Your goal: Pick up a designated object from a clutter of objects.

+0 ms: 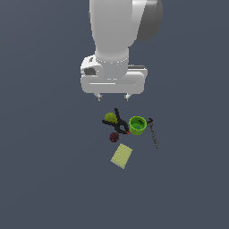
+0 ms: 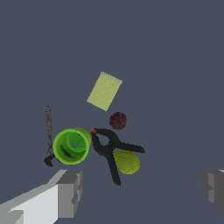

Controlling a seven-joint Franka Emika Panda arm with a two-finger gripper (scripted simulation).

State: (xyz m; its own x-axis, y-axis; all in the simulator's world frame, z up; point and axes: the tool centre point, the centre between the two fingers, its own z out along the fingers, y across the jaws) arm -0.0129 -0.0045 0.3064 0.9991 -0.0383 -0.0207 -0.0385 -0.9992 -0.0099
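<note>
The small dark maroon ball (image 1: 114, 137) lies on the grey floor in the cluster, a short way from the red tip of the black clamp (image 1: 118, 122). It also shows in the wrist view (image 2: 117, 120), between the clamp (image 2: 110, 148) and the pale yellow rectangle (image 2: 104, 91). My gripper (image 1: 113, 96) hangs open and empty well above the cluster, over its far side; its grey fingers (image 2: 70, 192) frame the wrist view. The yellow-green ball (image 1: 110, 117) lies against the clamp.
A bright green cup (image 1: 137, 125) stands upright at the exterior view's right of the clamp. A thin dark tool (image 1: 153, 133) lies beyond it. The pale yellow flat rectangle (image 1: 121, 156) lies just in front of the maroon ball.
</note>
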